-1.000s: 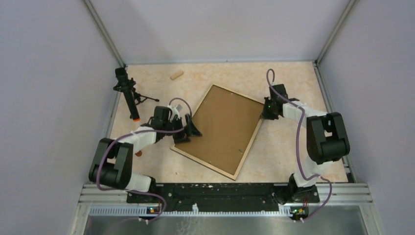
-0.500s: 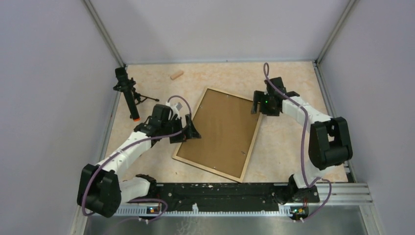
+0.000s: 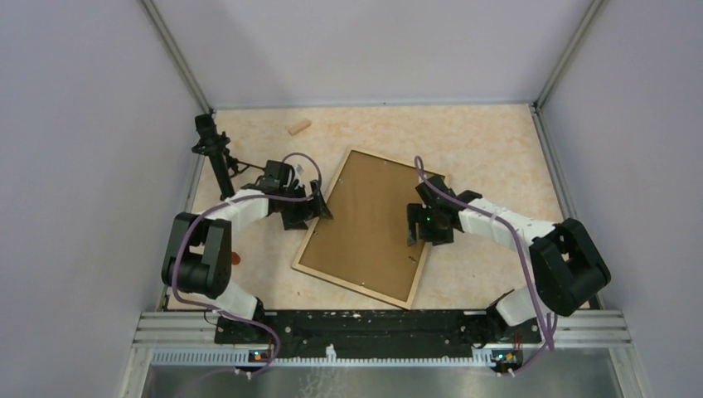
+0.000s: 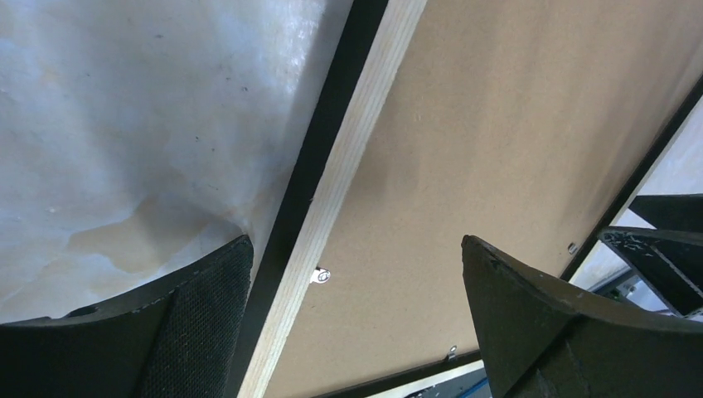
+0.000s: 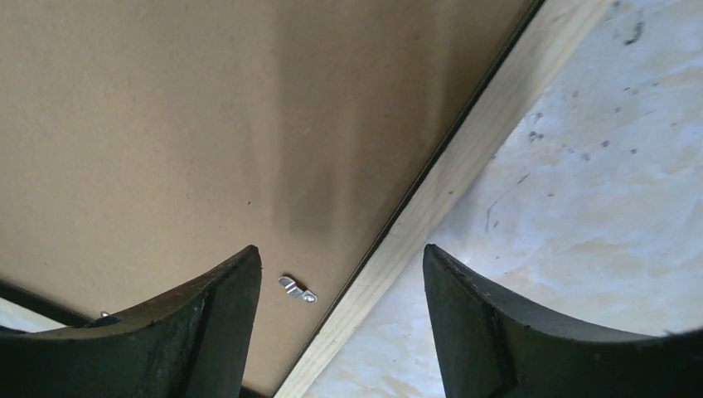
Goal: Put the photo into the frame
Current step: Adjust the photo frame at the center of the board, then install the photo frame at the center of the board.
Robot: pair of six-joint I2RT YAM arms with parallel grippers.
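Left gripper (image 4: 355, 249): jaws spread wide, holding nothing, one finger over the table (image 3: 489, 141) and the other over the backing board (image 3: 369, 224), straddling the left rail of the frame (image 3: 351, 287). Right gripper (image 5: 340, 253): jaws parted, also holding nothing, hanging over the opposite rail near a small metal clip (image 5: 298, 289). The frame lies flat at mid-table, turned at an angle, its pale wood rails around the brown board. Whether the photo lies beneath cannot be told. A wooden block (image 3: 299, 127) rests near the far edge.
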